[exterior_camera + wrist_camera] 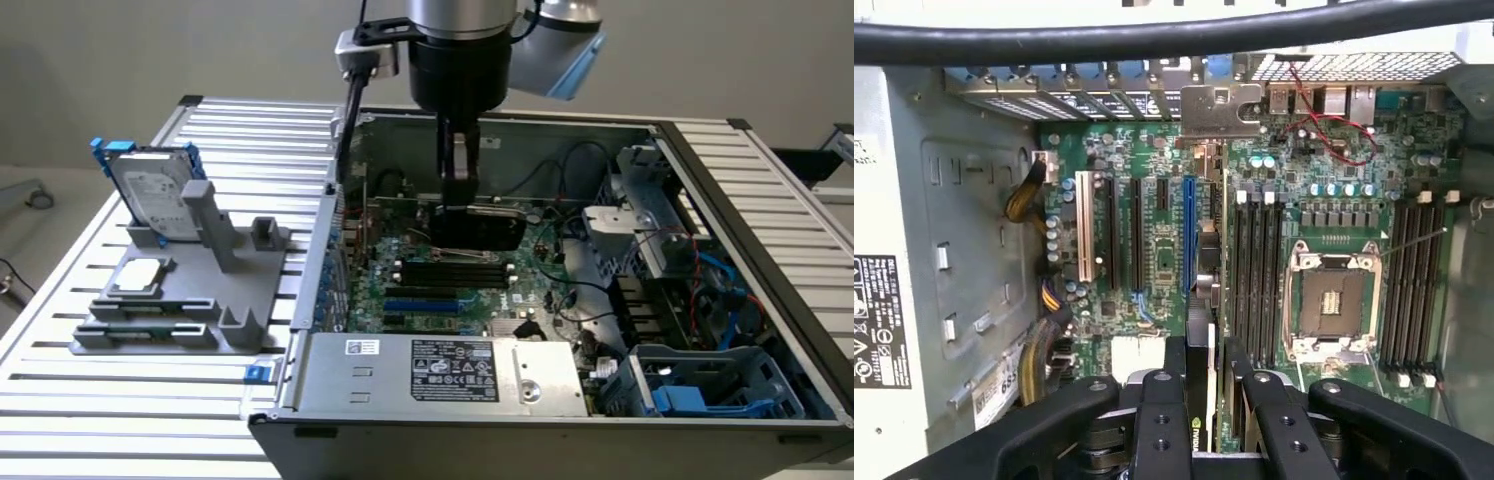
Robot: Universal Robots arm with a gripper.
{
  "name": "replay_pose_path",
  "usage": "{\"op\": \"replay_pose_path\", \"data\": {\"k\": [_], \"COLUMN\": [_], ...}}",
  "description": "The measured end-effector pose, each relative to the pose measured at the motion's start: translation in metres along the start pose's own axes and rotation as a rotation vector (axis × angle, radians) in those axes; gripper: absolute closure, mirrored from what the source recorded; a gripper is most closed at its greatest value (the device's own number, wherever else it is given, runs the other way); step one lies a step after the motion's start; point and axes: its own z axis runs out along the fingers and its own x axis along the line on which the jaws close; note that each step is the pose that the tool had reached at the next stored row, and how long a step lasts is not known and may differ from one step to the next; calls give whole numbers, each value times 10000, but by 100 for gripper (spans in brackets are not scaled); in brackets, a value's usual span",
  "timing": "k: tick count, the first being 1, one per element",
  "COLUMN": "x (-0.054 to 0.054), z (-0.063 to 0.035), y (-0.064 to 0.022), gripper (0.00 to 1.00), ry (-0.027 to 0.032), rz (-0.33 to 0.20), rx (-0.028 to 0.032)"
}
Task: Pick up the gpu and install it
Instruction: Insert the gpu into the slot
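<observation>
Right, counting up: one gripper (461, 200) hanging down inside one open computer case (561, 132), clamped firmly on one gpu (478, 228). Holding the card upright above the green motherboard (527, 285), black rounded cover showing in the exterior view. From the wrist, two black fingers (1159, 410) pinching the thin board edge-on, just beside one blue slot (1188, 235), silver end bracket up by the perforated rear wall; hard to say whether seated in a slot or not. Also spotting one white slot (1086, 225) and one empty square socket (1332, 300) in a shiny metal frame. Outside the case, one grey stand (200, 300) carrying one hard drive (150, 195) upright in a blue frame and one small square silver chip (142, 277) lying flat. Underneath everything, a ribbed aluminium table (80, 400); behind, a plain grey wall (134, 50).
</observation>
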Motion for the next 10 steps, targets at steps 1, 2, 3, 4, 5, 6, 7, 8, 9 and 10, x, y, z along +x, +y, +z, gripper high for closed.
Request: {"op": "replay_pose_path", "data": {"k": [1,2,3,4,5,6,7,8,9,10], "x": [14,23,32,41,46,49,53,54,54,55], "z": [17,34,50,62,64,65,66,69,76,84], "y": [17,28,37,43,46,48,49,50,51,53], "gripper": [74,74,74,74,74,74,74,74,74,74], "ry": [-1,-4,-3,0,4,6,7,6,5,7], "rz": [0,0,0,-1,-2,-2,-1,0,1,0], "rx": [2,6,9,10,10,11,10,11,16,22]}}
